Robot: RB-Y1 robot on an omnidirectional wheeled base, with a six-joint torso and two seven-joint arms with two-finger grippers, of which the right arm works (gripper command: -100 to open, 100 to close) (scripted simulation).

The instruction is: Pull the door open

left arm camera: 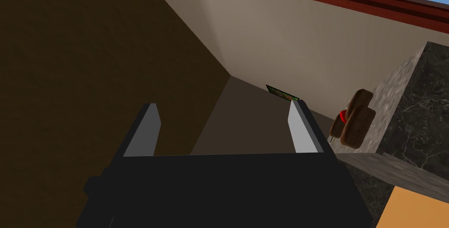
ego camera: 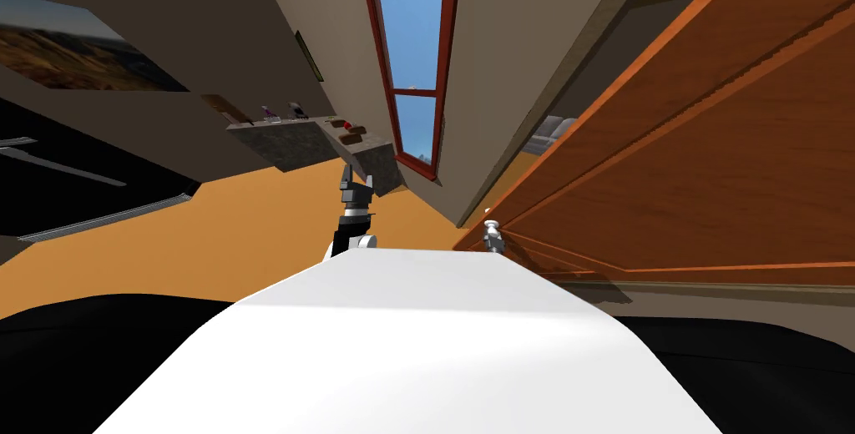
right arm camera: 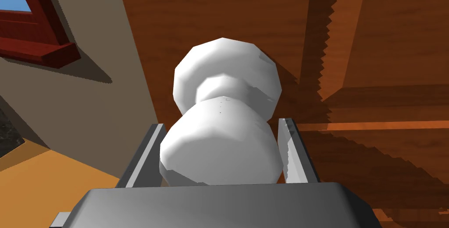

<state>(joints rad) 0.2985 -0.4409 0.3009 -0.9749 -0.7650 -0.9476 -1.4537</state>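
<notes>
A: Door where?
B: Reddish-brown panelled wooden door, right half of the head view.
A: Grippers?
B: The left gripper is spread wide, empty, mid-frame. The right gripper clamps the sides of the door's white rounded knob, just right of centre.
A: Step?
B: Grasp looks made. Next, I judge: pull back along the door's arc without slipping.

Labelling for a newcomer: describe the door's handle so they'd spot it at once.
Find the big reddish-brown door on my right. Near its edge by the beige wall juts a white knob, held in my right gripper. Nothing else on the door is pale and rounded.
</notes>
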